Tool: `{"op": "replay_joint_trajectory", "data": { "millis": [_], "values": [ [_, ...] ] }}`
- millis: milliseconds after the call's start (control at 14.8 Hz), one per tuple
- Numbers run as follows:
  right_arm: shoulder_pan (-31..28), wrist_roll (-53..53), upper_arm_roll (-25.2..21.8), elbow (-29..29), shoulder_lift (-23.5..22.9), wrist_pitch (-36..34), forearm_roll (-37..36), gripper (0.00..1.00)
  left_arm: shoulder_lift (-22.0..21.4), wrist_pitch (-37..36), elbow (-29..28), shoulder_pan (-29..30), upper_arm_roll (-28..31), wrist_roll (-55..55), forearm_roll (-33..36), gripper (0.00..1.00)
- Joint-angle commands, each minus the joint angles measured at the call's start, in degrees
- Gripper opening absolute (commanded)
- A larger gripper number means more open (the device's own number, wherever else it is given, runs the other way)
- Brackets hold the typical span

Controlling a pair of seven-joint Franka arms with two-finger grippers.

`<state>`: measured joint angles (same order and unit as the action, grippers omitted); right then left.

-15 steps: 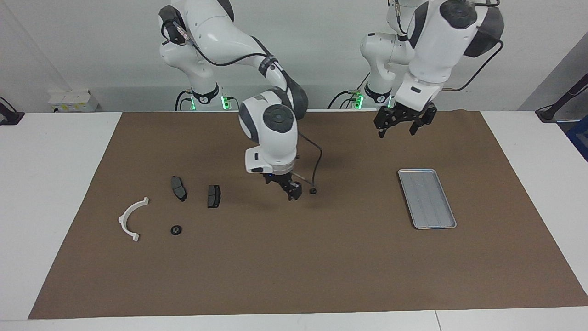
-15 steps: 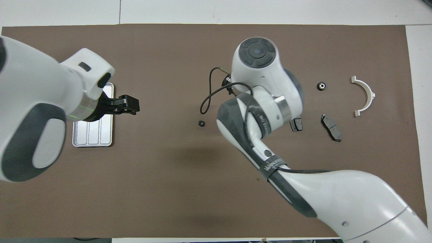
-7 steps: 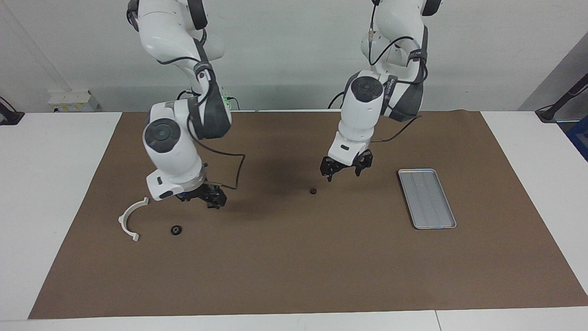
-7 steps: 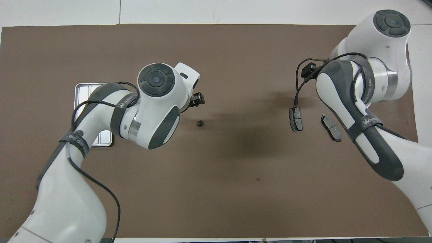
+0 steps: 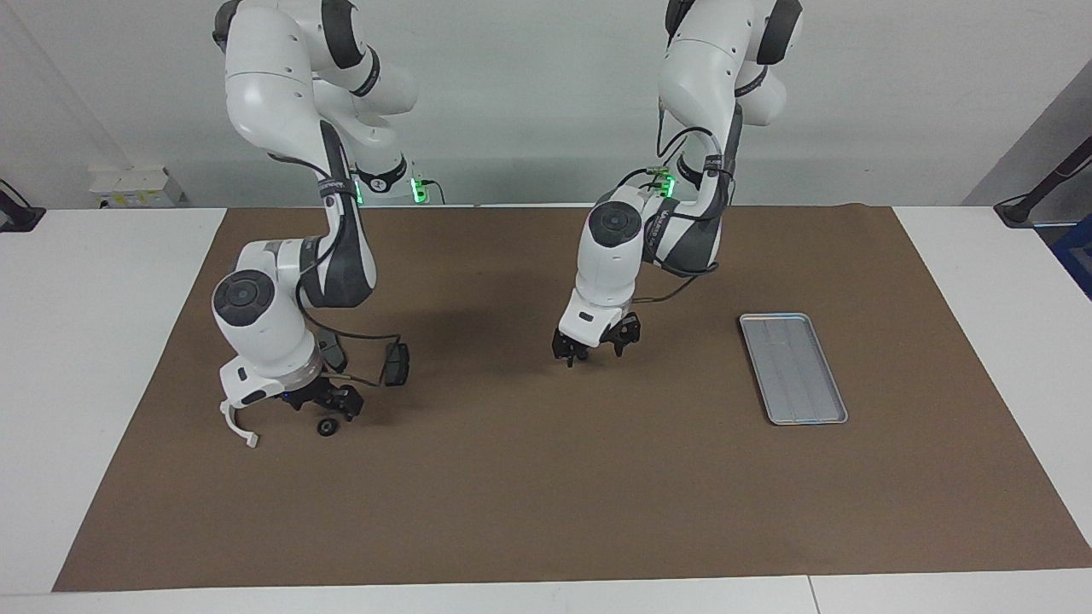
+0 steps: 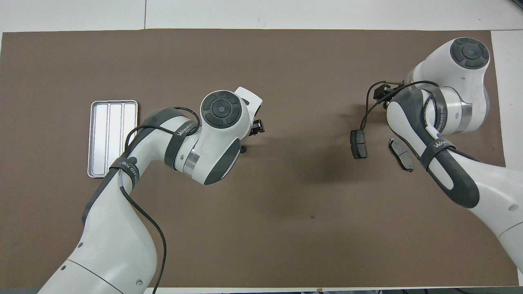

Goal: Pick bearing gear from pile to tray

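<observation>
On the brown mat (image 5: 546,495), a black gear (image 5: 327,427) lies just under the right hand (image 5: 334,402).

A wide stretch of bare brown mat (image 5: 546,495) lies open between the tray (image 5: 792,367) and the parts at the right arm's end. There, two brake pads (image 6: 358,143), a white arc (image 5: 241,425) and a small black round piece (image 5: 326,427) crowd together beneath the right gripper (image 5: 334,401). The left gripper (image 5: 595,344) hangs low over mid-mat.
</observation>
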<state>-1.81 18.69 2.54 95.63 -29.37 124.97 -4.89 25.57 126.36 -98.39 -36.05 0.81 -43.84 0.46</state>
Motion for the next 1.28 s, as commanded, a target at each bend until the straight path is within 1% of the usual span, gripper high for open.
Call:
{"op": "replay_joint_trajectory", "data": {
  "millis": [0, 337, 472, 607, 674, 742, 809, 944, 1012, 1079, 1214],
  "values": [
    [-1.44, 3.19, 0.71, 0.17, -0.95, 2.55, -1.08, 1.00, -1.40, 3.10, -4.26, -1.66, 0.86, -1.68, 1.04, 1.00],
    [-1.53, 7.94, 0.80, 0.61, -1.84, 2.65, -1.17, 0.99, -2.54, 3.10, -7.43, -2.89, 0.86, -3.26, 0.95, 1.00],
    [-1.53, 8.64, 0.88, 1.05, -2.01, 2.65, -1.26, 0.95, -3.16, 3.80, -8.74, -3.94, 0.94, -4.67, 1.04, 1.00],
    [-1.35, 8.65, 0.89, 1.67, -1.84, 2.65, -1.26, 0.87, -3.25, 6.08, -10.32, -3.94, 0.94, -4.67, 1.04, 0.99],
    [-1.35, 8.65, 0.80, 1.93, -1.84, 2.74, -1.26, 0.78, -3.25, 6.61, -10.42, -3.94, 0.94, -4.67, 1.04, 0.98],
    [-1.35, 8.65, 0.80, 2.02, -1.84, 2.65, -1.17, 0.68, -3.16, 6.62, -10.42, -3.94, 1.12, -4.67, 1.04, 0.97],
    [-1.35, 8.65, 0.80, 2.11, -1.75, 2.65, -1.26, 0.55, -3.16, 6.79, -10.33, -3.94, 1.12, -4.67, 1.04, 0.95],
    [-1.35, 8.47, 0.80, 2.11, -1.75, 2.39, -1.26, 0.25, -3.16, 7.05, -10.33, -3.77, 1.21, -4.41, 1.13, 0.95],
    [-1.35, 8.12, 0.80, 2.02, -1.75, 2.21, -1.26, 0.03, -3.16, 7.32, -10.33, -3.59, 1.21, -4.32, 1.21, 0.95],
    [-1.35, 7.95, 0.88, 2.02, -1.75, 2.12, -1.35, 0.00, -3.16, 7.58, -10.33, -3.42, 1.21, -4.15, 1.21, 0.94],
    [-1.18, 7.86, 0.89, 1.93, -1.75, 1.95, -1.52, 0.00, -3.16, 8.28, -10.24, -3.42, 1.21, -4.15, 1.39, 0.94]
  ]
}}
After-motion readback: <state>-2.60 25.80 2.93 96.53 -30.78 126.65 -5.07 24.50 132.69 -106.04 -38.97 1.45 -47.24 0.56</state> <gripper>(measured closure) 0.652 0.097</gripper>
